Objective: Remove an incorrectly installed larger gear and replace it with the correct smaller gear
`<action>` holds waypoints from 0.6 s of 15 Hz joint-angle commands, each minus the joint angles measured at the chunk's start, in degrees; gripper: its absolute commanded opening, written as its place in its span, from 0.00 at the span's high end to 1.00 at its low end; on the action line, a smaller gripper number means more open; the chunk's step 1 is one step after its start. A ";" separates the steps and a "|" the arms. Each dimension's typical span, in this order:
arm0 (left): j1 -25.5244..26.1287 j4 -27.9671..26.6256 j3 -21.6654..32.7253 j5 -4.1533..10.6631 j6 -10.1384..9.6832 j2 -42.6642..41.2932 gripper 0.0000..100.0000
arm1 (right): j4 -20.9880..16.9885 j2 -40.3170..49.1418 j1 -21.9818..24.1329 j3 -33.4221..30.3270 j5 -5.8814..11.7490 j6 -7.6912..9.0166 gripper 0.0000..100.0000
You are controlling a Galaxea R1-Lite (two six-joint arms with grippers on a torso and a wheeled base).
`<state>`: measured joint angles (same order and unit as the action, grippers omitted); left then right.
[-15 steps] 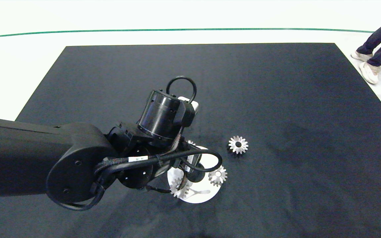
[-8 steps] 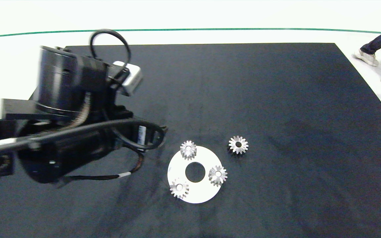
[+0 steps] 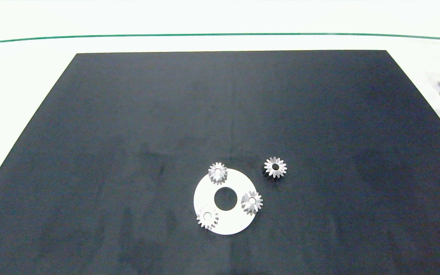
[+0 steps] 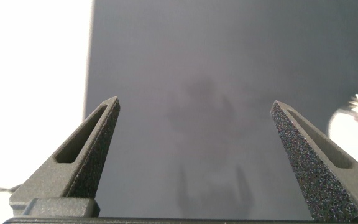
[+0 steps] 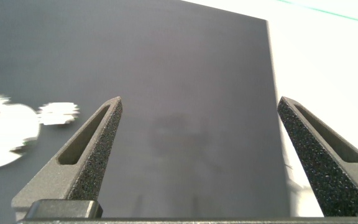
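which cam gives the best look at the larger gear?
Head view: the larger gear lies in full on the black mat, off the white disc, its dark centre hole plain. The right wrist view shows only a blurred pale shape beside the disc, likely that gear. The left wrist view does not show it clearly.

- The larger gear (image 3: 275, 167), right of centre in the head view: bright silver metal, shiny.
- The smaller gear (image 3: 251, 202): the same shiny metal.
- White disc (image 3: 204, 194): smooth, matt.
- Black mat (image 3: 128, 133): matt, cloth-like.
- Gripper fingers (image 4: 307, 160): grey, rough, grainy pads.
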<state>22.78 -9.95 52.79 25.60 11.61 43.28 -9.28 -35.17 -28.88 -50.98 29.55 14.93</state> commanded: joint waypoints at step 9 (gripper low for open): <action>-18.30 -2.45 -12.44 2.17 -2.46 -38.44 0.00 | -0.13 34.47 28.62 18.37 3.32 -0.52 0.00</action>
<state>6.00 -12.45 40.79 27.42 9.62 7.00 -9.25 -6.36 -2.65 -34.47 32.63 14.35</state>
